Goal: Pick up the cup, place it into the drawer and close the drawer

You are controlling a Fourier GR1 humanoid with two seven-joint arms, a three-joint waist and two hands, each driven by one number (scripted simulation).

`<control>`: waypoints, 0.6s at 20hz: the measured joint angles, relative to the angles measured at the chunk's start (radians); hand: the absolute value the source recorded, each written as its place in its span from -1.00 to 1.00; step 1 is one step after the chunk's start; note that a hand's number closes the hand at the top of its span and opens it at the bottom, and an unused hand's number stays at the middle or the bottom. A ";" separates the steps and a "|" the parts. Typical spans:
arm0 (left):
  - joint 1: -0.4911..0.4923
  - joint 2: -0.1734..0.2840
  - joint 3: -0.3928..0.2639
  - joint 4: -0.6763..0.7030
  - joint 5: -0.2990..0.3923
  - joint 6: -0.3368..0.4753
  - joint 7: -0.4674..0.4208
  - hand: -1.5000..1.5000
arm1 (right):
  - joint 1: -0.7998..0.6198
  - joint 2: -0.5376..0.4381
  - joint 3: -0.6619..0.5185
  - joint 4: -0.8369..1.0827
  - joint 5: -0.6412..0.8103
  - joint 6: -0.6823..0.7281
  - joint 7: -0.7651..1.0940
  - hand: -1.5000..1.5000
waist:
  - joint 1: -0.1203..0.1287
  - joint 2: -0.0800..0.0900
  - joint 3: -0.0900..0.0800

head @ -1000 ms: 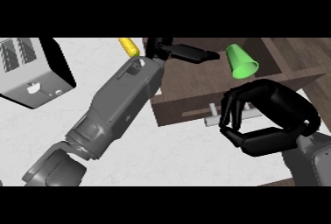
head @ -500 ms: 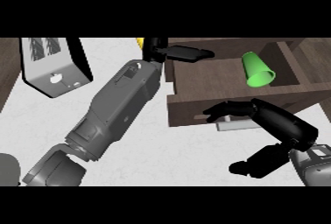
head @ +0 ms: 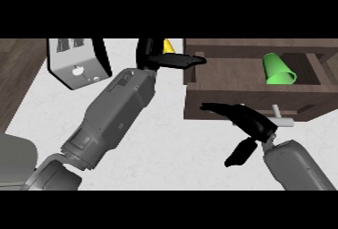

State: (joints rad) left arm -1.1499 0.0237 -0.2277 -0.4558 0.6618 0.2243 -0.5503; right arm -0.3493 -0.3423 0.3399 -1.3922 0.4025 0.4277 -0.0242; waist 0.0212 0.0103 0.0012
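Note:
A green cup (head: 278, 69) lies on its side inside the open brown wooden drawer (head: 254, 96) at the upper right. My right hand (head: 246, 121) is in front of the drawer's front panel, fingers straight and pointing left, holding nothing, just left of the grey handle (head: 280, 119). My left hand (head: 170, 58) reaches up along the drawer's left side, fingers stretched toward the drawer's top left corner, with nothing in it.
A silver toaster (head: 76, 62) stands at the upper left on the white counter (head: 171, 147). A yellow object (head: 169, 45) peeks out behind my left hand. Dark wood flooring (head: 16, 80) shows past the counter's left edge.
My right hand has opened out and moved up against the drawer's front. The view has shifted, so the drawer and cup now sit further to the right.

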 measured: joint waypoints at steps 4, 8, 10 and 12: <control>0.062 0.024 0.000 -0.049 -0.003 -0.020 -0.010 -1.00 | -0.086 0.030 0.003 0.252 0.081 -0.070 -0.095 1.00 | 0.030 0.000 0.001; 0.121 0.043 -0.004 -0.110 -0.001 -0.043 -0.002 -1.00 | -0.189 0.050 -0.038 0.472 0.116 -0.146 -0.205 1.00 | 0.059 0.000 0.000; 0.149 0.060 -0.005 -0.134 0.002 -0.058 0.007 -1.00 | -0.241 0.051 -0.074 0.561 0.111 -0.175 -0.262 1.00 | 0.069 0.003 0.001; 0.175 0.076 -0.007 -0.157 0.004 -0.077 0.012 -1.00 | -0.292 0.044 -0.116 0.637 0.102 -0.204 -0.300 1.00 | 0.085 0.007 0.002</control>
State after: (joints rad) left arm -0.9748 0.0992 -0.2349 -0.6130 0.6654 0.1475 -0.5387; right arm -0.6416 -0.2986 0.2237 -0.7552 0.5048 0.2236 -0.3244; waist 0.1063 0.0173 0.0035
